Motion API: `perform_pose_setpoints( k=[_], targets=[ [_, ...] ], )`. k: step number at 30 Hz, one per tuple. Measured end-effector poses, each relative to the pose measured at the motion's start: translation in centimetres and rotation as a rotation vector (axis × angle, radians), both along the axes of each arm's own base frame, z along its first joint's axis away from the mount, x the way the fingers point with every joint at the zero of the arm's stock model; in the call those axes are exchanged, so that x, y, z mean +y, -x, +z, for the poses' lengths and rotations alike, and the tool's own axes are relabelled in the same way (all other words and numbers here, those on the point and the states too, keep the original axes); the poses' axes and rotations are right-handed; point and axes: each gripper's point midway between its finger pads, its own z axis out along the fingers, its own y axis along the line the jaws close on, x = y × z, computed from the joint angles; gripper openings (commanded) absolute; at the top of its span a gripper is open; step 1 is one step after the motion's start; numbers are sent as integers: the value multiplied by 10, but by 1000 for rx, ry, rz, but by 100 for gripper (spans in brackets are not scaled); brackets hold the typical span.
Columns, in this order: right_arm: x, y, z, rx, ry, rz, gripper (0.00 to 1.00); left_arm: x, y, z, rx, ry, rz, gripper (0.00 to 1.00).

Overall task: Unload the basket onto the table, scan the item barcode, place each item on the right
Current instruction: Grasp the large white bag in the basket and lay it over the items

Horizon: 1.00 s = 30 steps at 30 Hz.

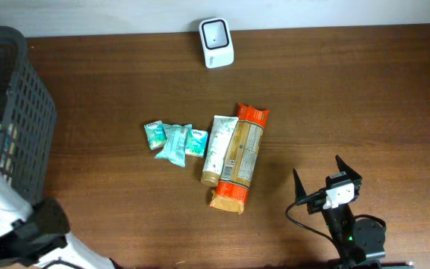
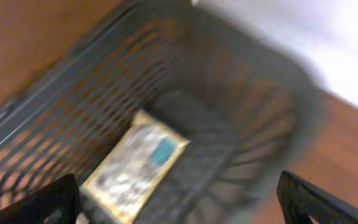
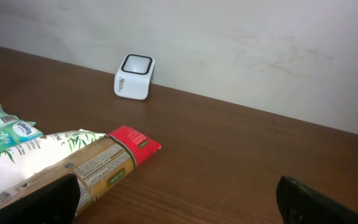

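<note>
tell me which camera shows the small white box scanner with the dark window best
The right wrist view: the small white box scanner appears largest, side and dark top window both visible, on the brown wooden table. Overhead shows its top and front side too. The left wrist view shows a dark basket instead.

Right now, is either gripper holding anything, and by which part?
Nothing is held. Left gripper: open above the basket, a packet lying inside. Right gripper: open above the table.
</note>
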Motion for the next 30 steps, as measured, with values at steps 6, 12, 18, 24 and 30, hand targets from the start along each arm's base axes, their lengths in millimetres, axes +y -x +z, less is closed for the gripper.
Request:
perform_pose_setpoints(
  k=[6, 12, 18, 24, 30],
  targets=[
    [0, 0, 0, 0, 0, 0, 99, 67, 44, -118, 304, 127, 131, 98],
    [0, 0, 0, 0, 0, 0, 99, 72, 43, -246, 519, 134, -45, 100],
    [0, 0, 0, 0, 0, 0, 99, 81, 35, -286, 534, 44, -146, 100],
    [0, 0, 0, 0, 0, 0, 99, 85, 38, -325, 602, 79, -167, 96],
    [0, 0, 0, 0, 1, 0, 99, 97, 53, -335, 654, 81, -130, 65]
  ],
)
